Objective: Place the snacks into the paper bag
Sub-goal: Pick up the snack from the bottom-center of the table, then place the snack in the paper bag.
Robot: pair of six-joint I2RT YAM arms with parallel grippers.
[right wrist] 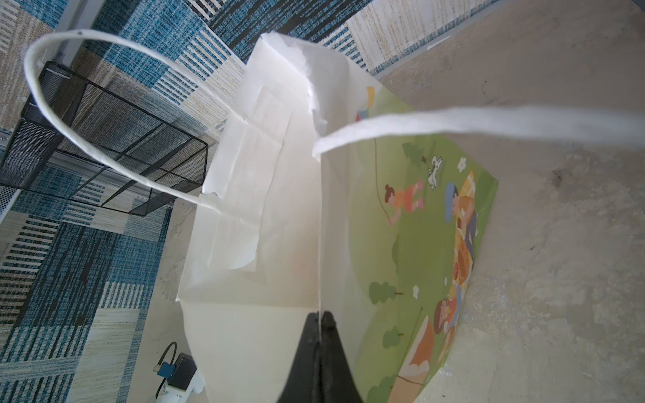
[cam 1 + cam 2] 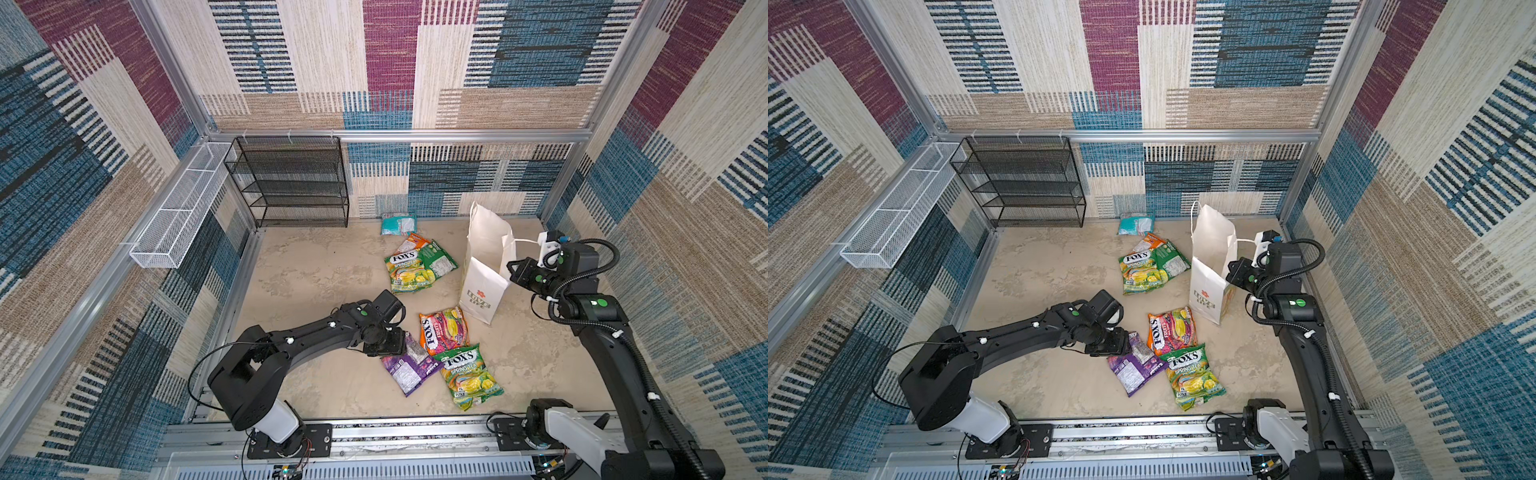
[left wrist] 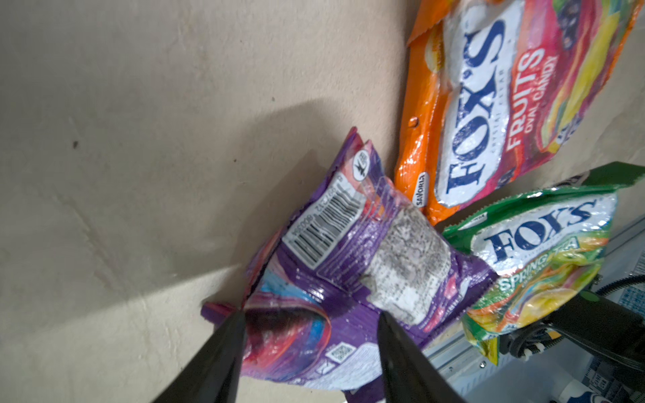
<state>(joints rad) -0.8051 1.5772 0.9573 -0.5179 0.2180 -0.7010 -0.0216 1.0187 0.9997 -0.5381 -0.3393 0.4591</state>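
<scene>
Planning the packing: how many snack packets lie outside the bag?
7: teal packet by the back wall; orange, yellow-green and green packets piled beside the bag; fruit, purple and spring-tea packets in front. More may be hidden.

Looked like a robotics lab test cell. Was boxed in by aluminium framing [image 2: 399, 135] hung with patchwork fabric panels [image 2: 324, 62], with two robot arms [image 2: 311, 332] bolted to a slotted rail [image 2: 415, 434] and mesh racks [image 2: 291, 183] tied to the frame.
</scene>
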